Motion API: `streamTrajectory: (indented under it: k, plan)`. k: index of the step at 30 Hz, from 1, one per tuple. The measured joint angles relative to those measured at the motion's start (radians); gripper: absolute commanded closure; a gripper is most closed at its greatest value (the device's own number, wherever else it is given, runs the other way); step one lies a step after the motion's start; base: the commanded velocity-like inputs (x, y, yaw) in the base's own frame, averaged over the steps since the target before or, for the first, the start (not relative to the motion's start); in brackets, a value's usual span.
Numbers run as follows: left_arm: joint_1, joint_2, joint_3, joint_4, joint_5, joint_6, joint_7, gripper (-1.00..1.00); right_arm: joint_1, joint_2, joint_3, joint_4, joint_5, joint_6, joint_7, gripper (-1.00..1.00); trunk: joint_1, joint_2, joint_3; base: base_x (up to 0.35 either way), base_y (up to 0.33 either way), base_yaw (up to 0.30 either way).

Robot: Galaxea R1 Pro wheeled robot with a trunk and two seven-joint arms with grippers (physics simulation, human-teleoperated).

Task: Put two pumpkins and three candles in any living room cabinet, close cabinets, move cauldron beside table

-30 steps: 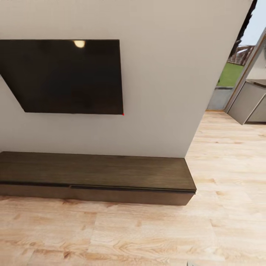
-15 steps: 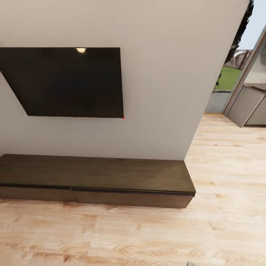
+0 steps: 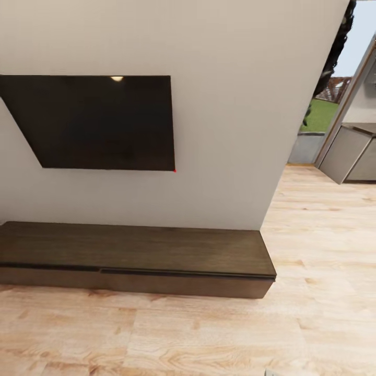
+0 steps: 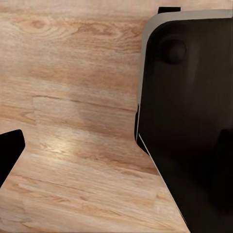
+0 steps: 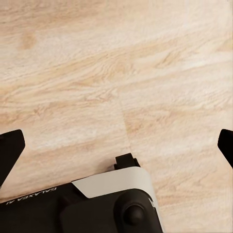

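Note:
The long, low, dark brown cabinet [image 3: 136, 248] stands against the pale wall under the black TV [image 3: 99, 122], and its drawer fronts [image 3: 177, 282] are shut. Its top is bare. The pumpkins, candles and cauldron are out of view. My left gripper [image 4: 116, 150] hangs over the plank floor beside my dark base [image 4: 194, 121], with one black fingertip [image 4: 9, 150] at the frame's edge, spread wide. My right gripper [image 5: 116, 145] is open over the floor, and nothing lies between its two fingertips [image 5: 9, 150].
Light wood floor [image 3: 209, 334] stretches in front of the cabinet and past its right end. To the right of the wall's corner are grey kitchen cabinets [image 3: 355, 156] and an opening onto grass [image 3: 316, 115]. My base [image 5: 111, 204] lies below the right gripper.
The whole head view has shifted: the TV and cabinet sit lower in the frame now, so the camera has moved. Nothing in the room itself has moved.

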Motion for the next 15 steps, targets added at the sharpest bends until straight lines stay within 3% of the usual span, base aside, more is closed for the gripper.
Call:
streamTrajectory:
  k: [15]
  plan:
    - [0.000, 0.000, 0.000, 0.000, 0.000, -0.001, 0.000, -1.00, 0.000, 0.000, 0.000, 0.000, 0.000, 0.000, 0.000, -1.00, 0.000, 0.000, 0.025, 0.000, 0.000, 0.000]
